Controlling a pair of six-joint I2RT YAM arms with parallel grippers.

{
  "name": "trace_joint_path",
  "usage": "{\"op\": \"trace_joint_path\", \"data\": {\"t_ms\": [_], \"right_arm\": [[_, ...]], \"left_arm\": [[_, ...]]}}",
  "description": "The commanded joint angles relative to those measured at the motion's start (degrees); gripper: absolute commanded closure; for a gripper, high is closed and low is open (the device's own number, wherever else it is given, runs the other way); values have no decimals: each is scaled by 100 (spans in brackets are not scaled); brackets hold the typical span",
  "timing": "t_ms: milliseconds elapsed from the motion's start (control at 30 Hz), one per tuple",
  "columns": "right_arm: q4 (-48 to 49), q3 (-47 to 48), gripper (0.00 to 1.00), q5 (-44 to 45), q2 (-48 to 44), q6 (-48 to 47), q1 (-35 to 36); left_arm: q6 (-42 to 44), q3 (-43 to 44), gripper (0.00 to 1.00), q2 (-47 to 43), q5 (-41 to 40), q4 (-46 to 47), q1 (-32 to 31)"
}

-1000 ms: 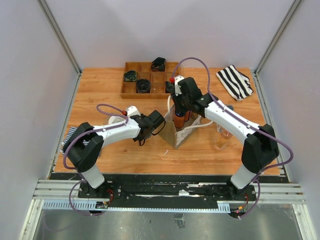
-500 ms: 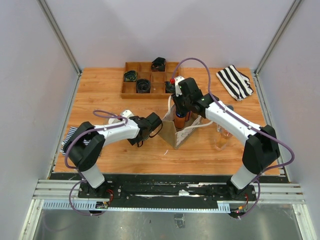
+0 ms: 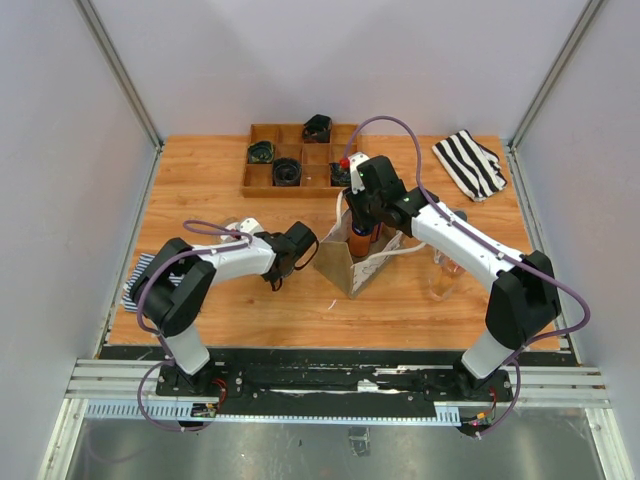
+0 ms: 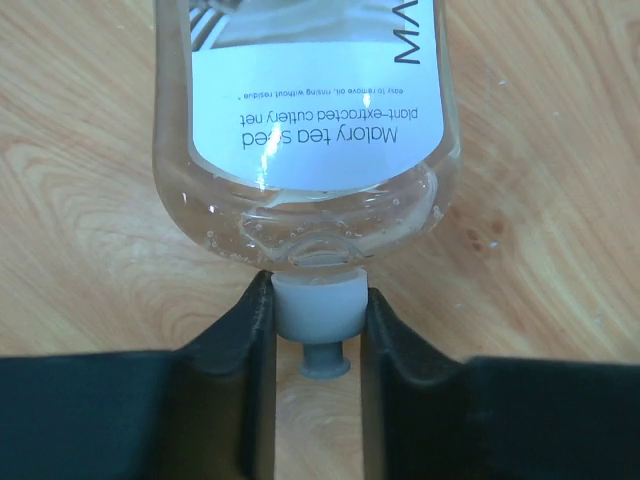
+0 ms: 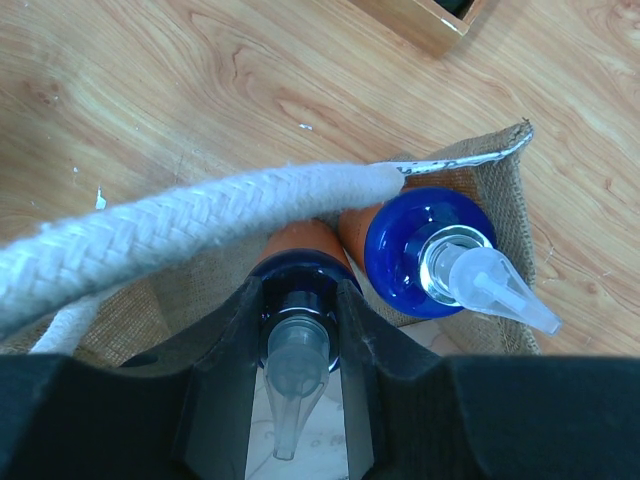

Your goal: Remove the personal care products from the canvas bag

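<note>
The tan canvas bag [image 3: 348,264] stands mid-table with its white rope handle [image 5: 190,230] across the right wrist view. My right gripper [image 3: 360,228] is down in the bag's mouth, its jaws [image 5: 300,295] shut on the blue collar of an orange bottle with a pump [image 5: 300,245]. A second orange bottle with a blue pump [image 5: 432,250] stands beside it in the bag. My left gripper [image 3: 277,270] is left of the bag, low over the table. It [image 4: 318,300] is shut on the grey cap of a clear bottle [image 4: 310,100].
A wooden compartment tray [image 3: 262,176] with black rolled items sits at the back. A striped cloth [image 3: 470,165] lies back right. A clear bottle [image 3: 443,278] stands right of the bag. A grey ribbed object [image 3: 135,280] is at the left edge.
My left gripper has come down a little and closed on the cap of the clear bottle. The right gripper has stayed in the bag's mouth.
</note>
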Motion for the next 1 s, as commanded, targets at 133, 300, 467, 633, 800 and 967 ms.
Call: {"op": "trace_joint_path", "data": {"t_ms": [133,300,467,633,800,967], "right_arm": [[-206,-67,98,86,-79,-120,81],[-212,-96,98,103,-107,-138,79],[-206,-78,98,60,-75,-123,81],[-191,-63,98,-16,-79,-81,79],[-179,-82,98,-37,-118,-54,76],[-187,-148,99,0,-260,-89,79]], "left_arm": [[276,654,100,-26,-389,-855,57],[359,699,99,-974,-465,-1478,50],[761,590,100,-2029,-435,-1467,47],[1089,708,99,-2521,-532,-1515,57],[1217,891,99,-2379,-630,-1562,124],[1407,1321,100,-2212,-565,-1583,246]]}}
